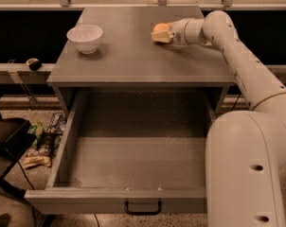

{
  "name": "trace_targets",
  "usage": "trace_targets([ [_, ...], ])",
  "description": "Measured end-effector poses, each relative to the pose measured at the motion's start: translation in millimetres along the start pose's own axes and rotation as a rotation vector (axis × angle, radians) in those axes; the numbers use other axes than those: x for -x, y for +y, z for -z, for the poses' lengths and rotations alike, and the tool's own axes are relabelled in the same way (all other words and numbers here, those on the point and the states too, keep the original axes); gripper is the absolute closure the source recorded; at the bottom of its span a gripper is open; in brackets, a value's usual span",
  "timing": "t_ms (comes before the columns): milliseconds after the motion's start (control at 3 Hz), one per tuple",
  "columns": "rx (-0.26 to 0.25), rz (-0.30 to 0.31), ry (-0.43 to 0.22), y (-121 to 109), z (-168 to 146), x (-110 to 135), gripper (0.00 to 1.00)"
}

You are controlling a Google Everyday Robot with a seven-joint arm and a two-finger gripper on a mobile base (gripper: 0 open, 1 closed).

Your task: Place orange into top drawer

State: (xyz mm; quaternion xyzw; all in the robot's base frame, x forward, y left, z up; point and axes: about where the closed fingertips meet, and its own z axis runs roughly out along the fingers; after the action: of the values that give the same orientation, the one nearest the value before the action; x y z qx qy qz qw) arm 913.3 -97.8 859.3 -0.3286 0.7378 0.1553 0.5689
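So right now the gripper (158, 34) is in the upper middle of the frame, reaching in from the right over the back of the cabinet top (129, 60). It looks pinched on the orange (159, 27), with the fruit sitting between its pale fingers (165, 37) just above the surface. I can't tell if it's fully clear of the top or touching it. The top drawer (133, 160) is pulled wide open in the lower half of the frame, with nothing in it that I can see, and its black handle (143, 207) sits at the bottom edge. A white bowl (85, 37) sits at upper left, well apart from the fruit. My read: the pick is basically done and the carry is up next. That calls for lifting a bit, swinging the arm (237, 60) toward the bottom of the frame past the cabinet's front edge, lowering into the drawer, then letting go.
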Motion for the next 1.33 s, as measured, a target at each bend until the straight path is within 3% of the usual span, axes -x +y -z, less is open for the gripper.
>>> trace_targets([
  [333, -0.025, 0.007, 0.005, -3.2, 8.6, 3.2, 1.0],
  [667, -0.11, 0.065, 0.009, -12.6, 42.8, 28.0, 1.0],
  [1000, -0.251, 0.146, -0.025, -15.7, 104.6, 89.1, 1.0],
  [1333, -0.316, 0.24, 0.044, 11.6, 138.9, 127.3, 1.0],
])
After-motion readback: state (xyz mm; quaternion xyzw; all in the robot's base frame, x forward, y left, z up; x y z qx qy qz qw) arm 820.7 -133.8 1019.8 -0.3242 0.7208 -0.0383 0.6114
